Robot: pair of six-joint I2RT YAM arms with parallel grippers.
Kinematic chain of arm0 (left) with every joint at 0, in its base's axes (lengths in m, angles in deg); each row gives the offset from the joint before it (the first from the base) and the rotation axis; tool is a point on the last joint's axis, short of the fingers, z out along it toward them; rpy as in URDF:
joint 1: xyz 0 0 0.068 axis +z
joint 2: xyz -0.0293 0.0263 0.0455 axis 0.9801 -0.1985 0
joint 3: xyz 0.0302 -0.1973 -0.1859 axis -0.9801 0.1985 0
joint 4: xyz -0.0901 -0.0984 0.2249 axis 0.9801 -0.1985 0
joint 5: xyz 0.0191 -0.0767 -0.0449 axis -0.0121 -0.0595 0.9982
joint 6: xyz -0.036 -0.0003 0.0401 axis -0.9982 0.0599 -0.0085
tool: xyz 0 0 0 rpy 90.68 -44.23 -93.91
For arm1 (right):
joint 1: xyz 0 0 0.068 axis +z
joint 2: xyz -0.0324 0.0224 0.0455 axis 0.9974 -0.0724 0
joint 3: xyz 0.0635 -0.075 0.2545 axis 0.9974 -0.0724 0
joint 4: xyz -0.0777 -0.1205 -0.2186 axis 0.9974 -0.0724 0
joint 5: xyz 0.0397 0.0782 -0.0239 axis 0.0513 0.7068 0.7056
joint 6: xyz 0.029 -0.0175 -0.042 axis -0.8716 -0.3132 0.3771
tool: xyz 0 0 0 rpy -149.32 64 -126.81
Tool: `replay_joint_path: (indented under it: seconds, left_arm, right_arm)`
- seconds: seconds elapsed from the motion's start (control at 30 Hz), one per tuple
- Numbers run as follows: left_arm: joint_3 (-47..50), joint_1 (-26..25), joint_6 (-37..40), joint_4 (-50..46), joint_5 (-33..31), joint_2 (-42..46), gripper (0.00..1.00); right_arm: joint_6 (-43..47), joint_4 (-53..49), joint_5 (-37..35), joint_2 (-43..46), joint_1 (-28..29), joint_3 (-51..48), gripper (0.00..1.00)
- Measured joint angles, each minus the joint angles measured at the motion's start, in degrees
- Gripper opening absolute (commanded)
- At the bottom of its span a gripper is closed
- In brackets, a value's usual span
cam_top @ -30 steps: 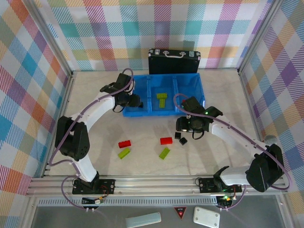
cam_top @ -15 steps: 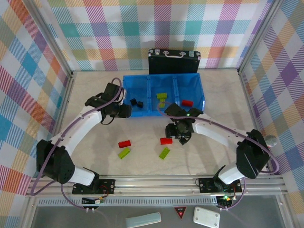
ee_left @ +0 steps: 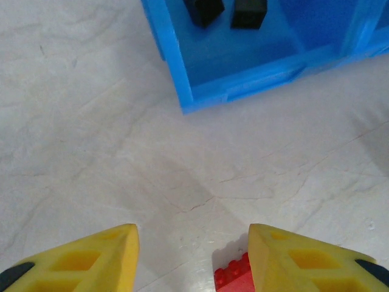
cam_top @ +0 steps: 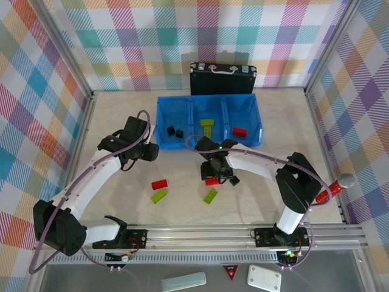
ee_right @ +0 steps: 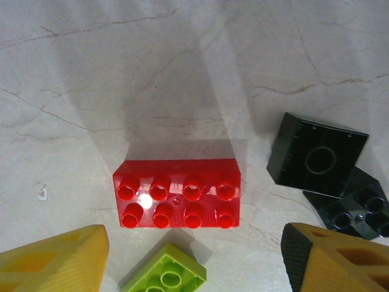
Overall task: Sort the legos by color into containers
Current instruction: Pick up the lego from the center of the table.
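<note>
Left gripper (cam_top: 152, 152) is off the blue bin (cam_top: 191, 145) now, back over bare table (cam_top: 121, 121) by its near left corner. Two black bricks (cam_top: 171, 129) in the left compartment, covered a second ago, are in plain sight. Right gripper (cam_top: 214, 175) has swung left from the bin's right end and hangs over a red brick (cam_top: 212, 180) on the table, jaws wider than before. A second red brick (cam_top: 239, 131), in the right compartment, is uncovered.

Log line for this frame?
left gripper: open, empty, near blue bin corner | right gripper: open, empty, above red brick on table | status: sorting unfinished
</note>
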Motion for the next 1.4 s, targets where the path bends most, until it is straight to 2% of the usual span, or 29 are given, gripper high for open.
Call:
replay_joint_path:
  seconds: [0.47, 0.83, 1.4]
  left_arm:
    - [0.5, 0.7, 0.9, 1.8, -2.2, 0.5, 0.51]
    - [0.5, 0.7, 0.9, 1.7, -2.2, 0.5, 0.51]
    - [0.5, 1.1, 0.9, 1.8, -2.2, 0.5, 0.51]
  right_arm:
    - [-4.2, 3.3, 0.0, -5.2, 1.2, 0.2, 0.78]
    - [-6.1, 4.3, -0.1, -5.6, 1.8, 0.2, 0.71]
    - [-6.2, 4.2, -0.6, -5.6, 1.9, 0.2, 0.66]
